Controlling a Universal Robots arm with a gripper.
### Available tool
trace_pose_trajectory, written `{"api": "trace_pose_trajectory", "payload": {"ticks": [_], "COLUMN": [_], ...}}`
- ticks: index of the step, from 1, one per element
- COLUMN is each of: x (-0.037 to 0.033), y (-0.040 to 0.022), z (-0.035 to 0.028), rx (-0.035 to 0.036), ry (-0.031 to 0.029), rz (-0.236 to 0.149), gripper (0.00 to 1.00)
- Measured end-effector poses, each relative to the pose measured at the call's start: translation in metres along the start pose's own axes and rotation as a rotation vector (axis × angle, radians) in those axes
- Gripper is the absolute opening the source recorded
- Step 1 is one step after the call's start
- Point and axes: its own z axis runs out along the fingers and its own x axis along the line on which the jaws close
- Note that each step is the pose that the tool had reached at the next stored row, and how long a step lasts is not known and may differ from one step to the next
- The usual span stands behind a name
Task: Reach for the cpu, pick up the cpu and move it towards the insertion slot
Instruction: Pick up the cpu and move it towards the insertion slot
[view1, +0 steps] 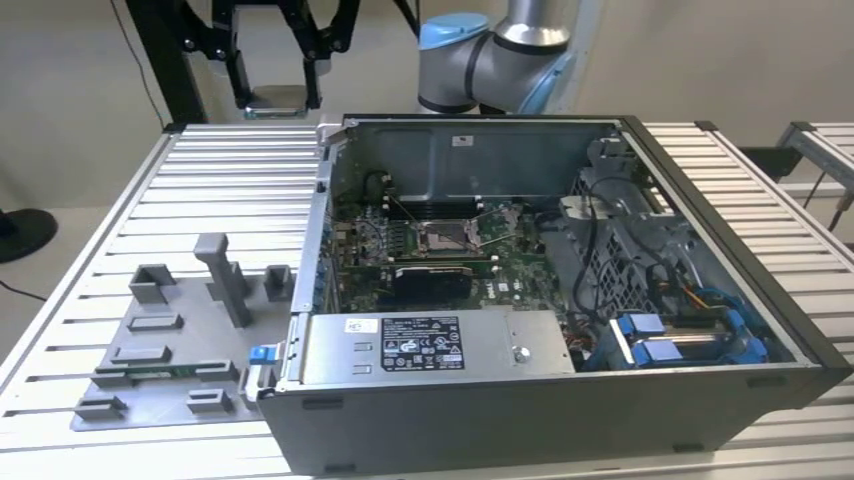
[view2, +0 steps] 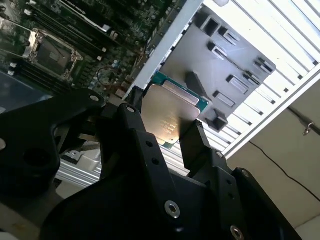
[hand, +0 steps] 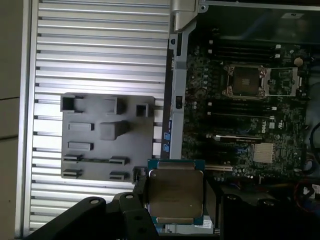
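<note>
The cpu, a flat square chip with a silvery face and a green edge, hangs high above the slatted table, beyond the case's far corner on the exterior view's left. My gripper is shut on the cpu, one black finger on each side. Both wrist views show the cpu clamped between the black fingers of the gripper. The insertion slot, a shiny square frame with a dark centre, lies on the green board inside the open case, apart from the cpu. The insertion slot appears in both wrist views.
The open computer case fills the exterior view's middle and right, with a power supply along its near side and cables at the right. A grey fixture plate with upright blocks lies on the slatted table left of the case.
</note>
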Motion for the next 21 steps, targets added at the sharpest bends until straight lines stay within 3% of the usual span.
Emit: {"api": "trace_pose_trajectory", "payload": {"ticks": [9, 21], "x": [-0.02, -0.0728], "y": [-0.0012, -0.0029], "z": [0.0157, 0.0346], "rx": [0.0, -0.0001], "ry": [0.0, 0.0037], "rz": [0.0, 0.0], "gripper": [0.0, 0.0]}}
